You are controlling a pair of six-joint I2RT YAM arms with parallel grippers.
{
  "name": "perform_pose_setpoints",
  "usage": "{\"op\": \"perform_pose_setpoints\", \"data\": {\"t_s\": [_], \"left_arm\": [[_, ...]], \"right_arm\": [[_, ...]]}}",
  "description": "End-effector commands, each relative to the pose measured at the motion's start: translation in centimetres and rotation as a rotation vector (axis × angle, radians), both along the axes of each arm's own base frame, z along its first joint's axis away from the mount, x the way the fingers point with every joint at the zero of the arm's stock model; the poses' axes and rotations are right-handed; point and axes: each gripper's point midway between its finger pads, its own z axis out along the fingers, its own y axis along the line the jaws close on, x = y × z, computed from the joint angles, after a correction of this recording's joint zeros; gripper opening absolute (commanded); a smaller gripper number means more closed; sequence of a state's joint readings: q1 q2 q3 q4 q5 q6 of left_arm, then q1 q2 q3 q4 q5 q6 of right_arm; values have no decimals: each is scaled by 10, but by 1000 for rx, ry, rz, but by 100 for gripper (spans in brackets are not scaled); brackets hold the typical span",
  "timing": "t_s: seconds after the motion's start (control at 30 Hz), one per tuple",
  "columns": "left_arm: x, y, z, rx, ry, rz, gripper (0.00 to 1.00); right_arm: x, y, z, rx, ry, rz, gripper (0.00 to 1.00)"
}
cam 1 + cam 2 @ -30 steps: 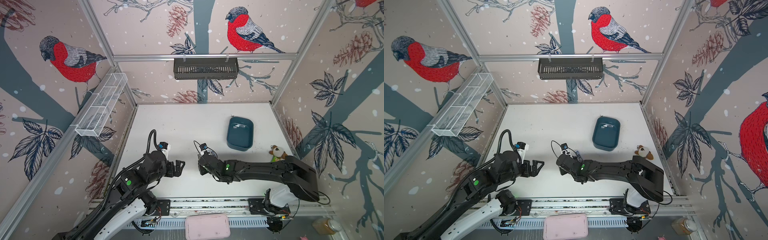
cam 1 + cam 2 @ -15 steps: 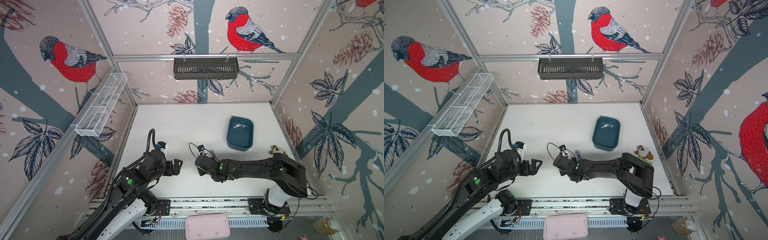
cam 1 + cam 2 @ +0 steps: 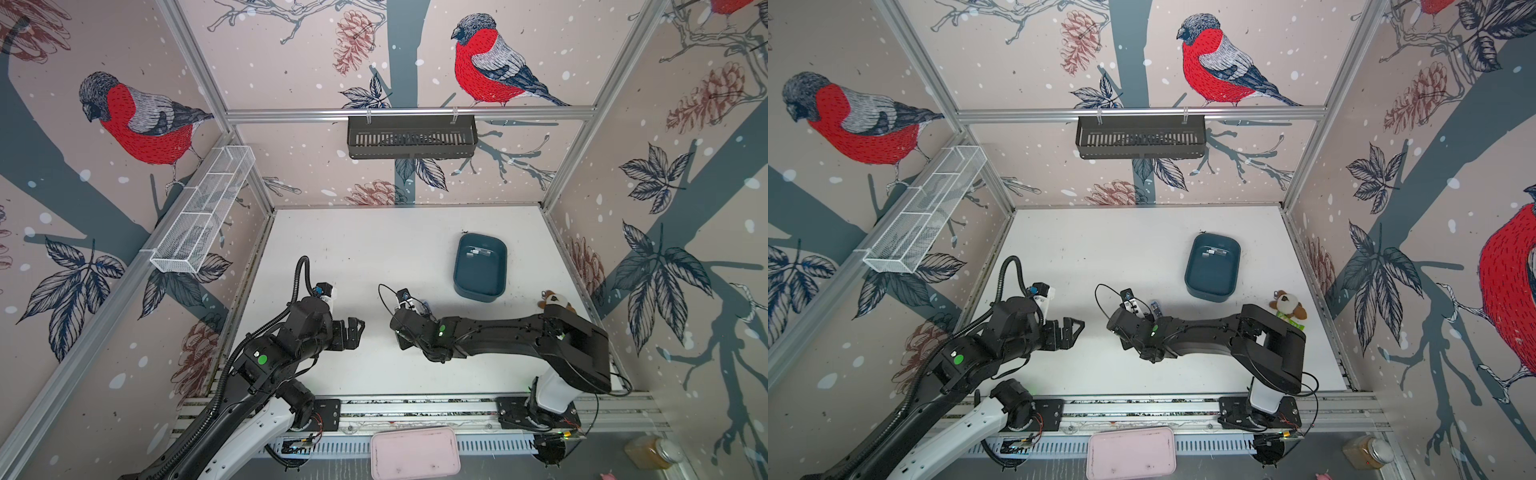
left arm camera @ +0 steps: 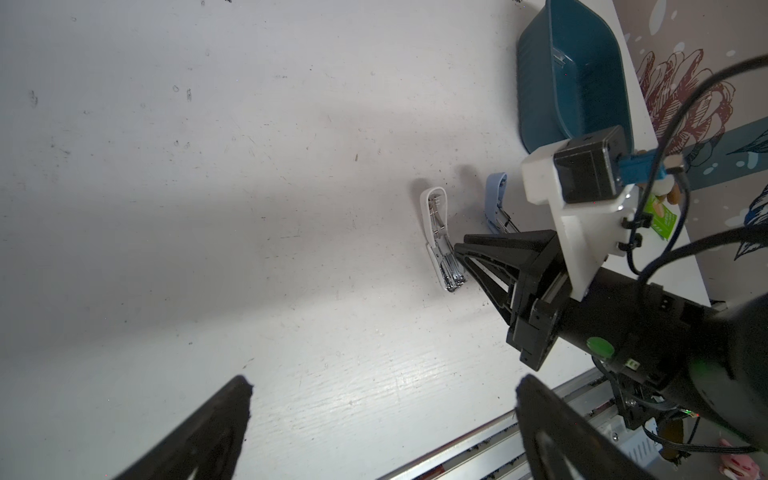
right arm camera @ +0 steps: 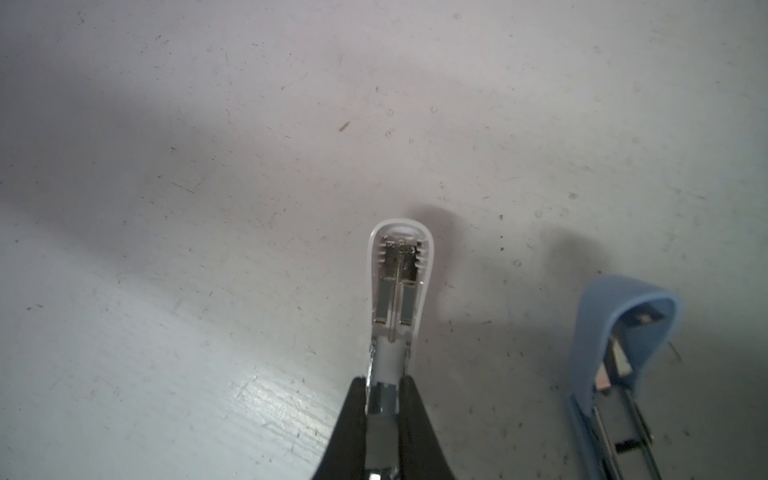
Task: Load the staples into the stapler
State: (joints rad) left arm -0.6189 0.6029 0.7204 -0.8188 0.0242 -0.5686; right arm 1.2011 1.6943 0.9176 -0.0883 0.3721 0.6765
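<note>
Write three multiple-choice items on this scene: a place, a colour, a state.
1. Where is the blue stapler? A inside a drawer; B on the table, beside the white stapler; C on a book.
2. What colour is the stapler that the right gripper holds? A white; B red; C black.
3. How are the left gripper's jaws? A shut on a stapler; B shut, empty; C open, empty.
Key: 1 B, the right wrist view shows both on the table, apart; 2 A, the jaws clamp its metal end; 3 C, nothing between them.

One white stapler [image 5: 401, 282], one blue stapler [image 5: 600, 320]; one teal tray [image 3: 480, 282], one plush toy [image 3: 1287, 305]
</note>
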Motion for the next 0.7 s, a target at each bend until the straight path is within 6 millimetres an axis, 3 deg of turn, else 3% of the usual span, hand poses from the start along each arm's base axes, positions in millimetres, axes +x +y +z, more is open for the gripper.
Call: {"op": "perform_pose_setpoints", "data": {"t_s": [0.0,0.67], "left_arm": [[0,-1,1,-2,-6,-9,99],[0,-1,1,-3,-9,-8,99]], "right_arm": [[-1,2,-1,3,0,11,14],[-5,4,-9,-2,21,22,14]]}}
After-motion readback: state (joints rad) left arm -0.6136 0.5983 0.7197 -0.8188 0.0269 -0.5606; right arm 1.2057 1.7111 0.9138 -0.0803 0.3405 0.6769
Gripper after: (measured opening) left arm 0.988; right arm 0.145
